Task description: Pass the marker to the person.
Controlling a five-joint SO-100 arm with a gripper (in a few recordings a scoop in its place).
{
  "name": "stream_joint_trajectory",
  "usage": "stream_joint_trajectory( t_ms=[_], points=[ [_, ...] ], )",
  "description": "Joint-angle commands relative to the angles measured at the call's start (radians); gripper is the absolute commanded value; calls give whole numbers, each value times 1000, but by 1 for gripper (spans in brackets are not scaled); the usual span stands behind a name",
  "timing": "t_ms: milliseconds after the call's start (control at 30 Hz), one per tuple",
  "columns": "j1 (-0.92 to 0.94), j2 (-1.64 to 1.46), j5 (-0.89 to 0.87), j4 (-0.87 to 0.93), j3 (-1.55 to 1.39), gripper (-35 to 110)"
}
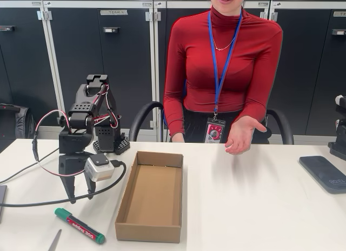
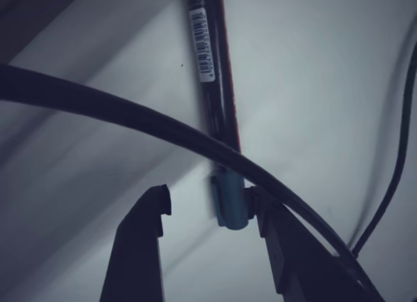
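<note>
**One claw poised over the marker, fingers spread**

One black arm stands at the left of the fixed view, folded at the elbow so that its upper links rise behind and its wrist points down at a slant. The claw [image 1: 79,197] hangs just above the white surface [image 1: 243,207], its two dark fingers parted and holding nothing. A white camera block sits on the wrist, and red, white and black cables loop around the arm.

The marker [image 1: 79,226] lies flat on the surface just in front of the claw, slanting from upper left to lower right in the fixed view, green cap at the upper-left end. Its red label band reads "edding 300". In the wrist view the marker [image 2: 212,87] runs up the picture from between the fingers [image 2: 140,250], its cap end nearest the right finger; whether it touches that finger I cannot tell. A white barcode sticker shows on the barrel, its digits too small to read. A thick black cable crosses in front of the marker there.

An open cardboard box [image 1: 151,229] sits just right of the marker. A thin grey pointed object [image 1: 54,240] lies at the bottom edge, left of the marker.

The person [image 1: 224,61] sits behind the surface in a red top with a blue lanyard and badge, one hand [image 1: 240,134] held out palm up above the far edge. A dark phone [image 1: 324,173] lies at the right.
</note>
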State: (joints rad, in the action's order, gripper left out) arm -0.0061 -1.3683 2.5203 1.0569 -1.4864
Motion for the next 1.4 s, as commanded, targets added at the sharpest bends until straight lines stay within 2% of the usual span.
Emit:
stream_joint_trajectory(
  t_ms=[0, 500, 1133, 1367],
  points=[
    [20, 20, 20, -9, 109, 25],
    [110, 239, 71, -78, 293, 25],
    [49, 305, -8, -46, 434, 25],
    [28, 307, -43, -123, 426, 24]
  ],
)
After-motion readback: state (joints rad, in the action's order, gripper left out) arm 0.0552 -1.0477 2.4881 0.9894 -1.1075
